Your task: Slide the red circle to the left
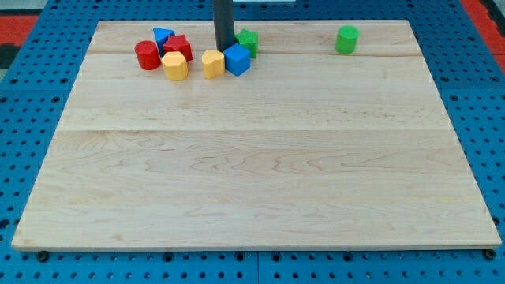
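The red circle (147,55) lies near the board's top left, leftmost in a cluster of blocks. Beside it are a blue triangle (163,36), a red star (178,47) and a yellow hexagon (175,66). Further right are a yellow block (213,63) and a blue cube (237,59). My tip (224,48) stands at the view's top, just behind the yellow block and the blue cube, well to the right of the red circle and apart from it.
A green block (248,40) sits just right of the rod. A green cylinder (346,39) stands at the top right. The wooden board (260,173) lies on a blue perforated table (24,118).
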